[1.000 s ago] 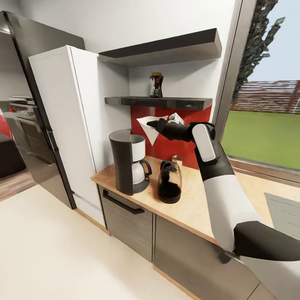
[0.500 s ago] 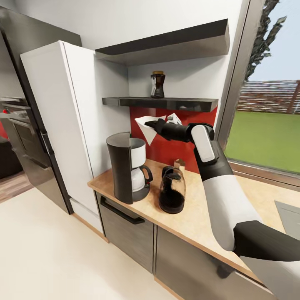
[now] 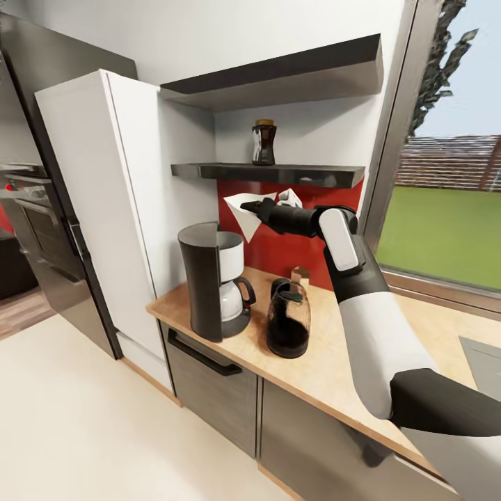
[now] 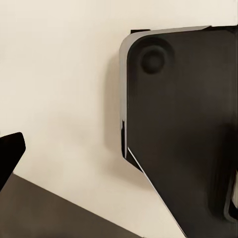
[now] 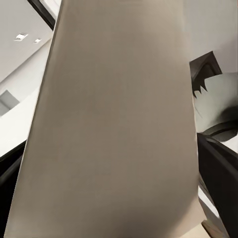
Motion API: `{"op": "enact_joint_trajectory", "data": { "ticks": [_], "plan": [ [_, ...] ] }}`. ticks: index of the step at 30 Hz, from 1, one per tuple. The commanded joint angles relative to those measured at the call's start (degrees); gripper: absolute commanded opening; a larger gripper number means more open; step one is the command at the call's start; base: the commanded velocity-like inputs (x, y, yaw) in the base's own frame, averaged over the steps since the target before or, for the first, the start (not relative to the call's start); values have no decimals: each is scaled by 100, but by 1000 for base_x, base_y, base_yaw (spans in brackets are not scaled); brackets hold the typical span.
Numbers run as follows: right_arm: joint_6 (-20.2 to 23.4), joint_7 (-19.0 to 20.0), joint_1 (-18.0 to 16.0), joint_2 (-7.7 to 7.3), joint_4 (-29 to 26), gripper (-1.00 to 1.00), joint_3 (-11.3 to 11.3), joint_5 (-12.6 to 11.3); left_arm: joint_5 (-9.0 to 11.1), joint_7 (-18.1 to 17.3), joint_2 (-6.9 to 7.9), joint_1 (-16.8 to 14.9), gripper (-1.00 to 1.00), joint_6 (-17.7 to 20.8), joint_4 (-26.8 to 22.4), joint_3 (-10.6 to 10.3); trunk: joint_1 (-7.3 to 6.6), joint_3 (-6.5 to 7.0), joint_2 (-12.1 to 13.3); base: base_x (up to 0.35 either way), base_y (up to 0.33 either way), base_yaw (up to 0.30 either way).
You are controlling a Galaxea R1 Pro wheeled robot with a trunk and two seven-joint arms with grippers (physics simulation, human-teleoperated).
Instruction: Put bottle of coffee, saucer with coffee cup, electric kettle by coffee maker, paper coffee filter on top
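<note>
My right gripper (image 3: 255, 207) is shut on a white paper coffee filter (image 3: 241, 213), held in the air above and just right of the black coffee maker (image 3: 211, 278) on the countertop (image 3: 327, 348). The filter (image 5: 114, 124) spreads wide between dark fingers (image 5: 218, 168) in the right wrist view. A dark electric kettle (image 3: 287, 319) stands right beside the coffee maker. The bottle of coffee (image 3: 263, 142) stands on the lower shelf (image 3: 306, 172). In the left wrist view one dark fingertip (image 4: 10, 154) hangs over the floor, and its state is unclear.
A tall white cabinet (image 3: 104, 195) flanks the counter's left end, with a dark fridge (image 3: 28, 139) beyond it. An upper shelf (image 3: 278, 73) overhangs. A small brown item (image 3: 300, 273) sits behind the kettle. A window (image 3: 445, 209) lies to the right. My dark base (image 4: 188, 139) rests on pale floor.
The head camera shifted a little a second ago. My right gripper has kept the filter in about the same place relative to the coffee maker. Nothing else moved.
</note>
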Motion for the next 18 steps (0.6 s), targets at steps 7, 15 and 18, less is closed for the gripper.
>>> {"op": "enact_joint_trajectory", "data": {
  "ticks": [7, 15, 18],
  "plan": [
    [21, 38, -6, 3, 78, -100, -5, 47, -5, -3, -11, 2, 100, -14, -10, -13, 6, 49, -9, 230, 193, 0],
    [21, 43, -1, 3, 119, -100, -5, 44, -4, -3, -8, 2, 100, -15, -10, -7, 6, 74, -9, 66, 59, 0],
    [21, 43, 2, 3, 116, -100, -5, 40, -5, -3, -7, 2, 100, -15, -10, -5, 6, 75, -9, 1, 1, 0]
  ]
}}
